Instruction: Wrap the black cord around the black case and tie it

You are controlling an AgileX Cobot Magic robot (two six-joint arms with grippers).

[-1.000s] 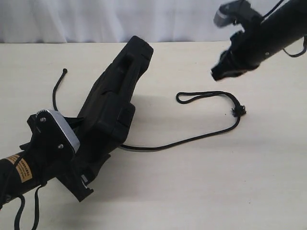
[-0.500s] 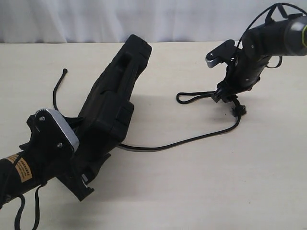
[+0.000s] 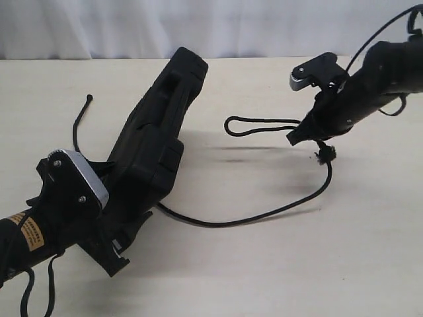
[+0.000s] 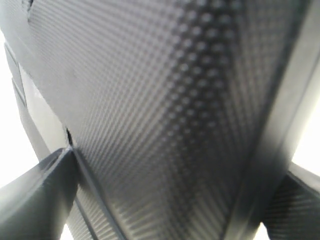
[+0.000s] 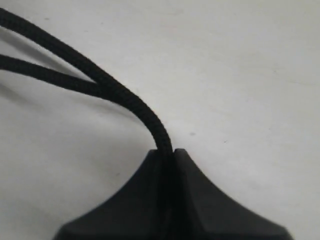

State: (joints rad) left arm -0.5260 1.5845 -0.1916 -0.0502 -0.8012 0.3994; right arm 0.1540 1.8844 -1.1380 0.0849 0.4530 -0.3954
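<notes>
While the left tool [image 3: 122,234] is clamped on one end of the black case [image 3: 162,125], the case slants up and away from it over the pale worktop [image 3: 264,277], its handle slot at the end farthest from the tool. From the camera on that arm the dimpled black plastic fills nearly everything, wedged between the two fingers with no gap on either side, so the jaws are shut onto it as far as the case allows. I cannot tell whether the far end of the case touches the worktop. Across from it the right tool [image 5: 167,155] has its jaws pressed together on the black cord [image 3: 264,214], which comes out of the seam between them and splits into two strands just beyond the tip. Those strands form a narrow loop reaching from the tool toward the case and stopping short of it, with a thin shadow on the worktop under it, so it hangs clear of the surface. Just below the right tool sits the frayed knot, and from there the cord sweeps in a wide curve along the worktop and disappears under the case near the left tool. Its other end, with the small knobbed tip, lies on the far side of the case, apart from both tools.
</notes>
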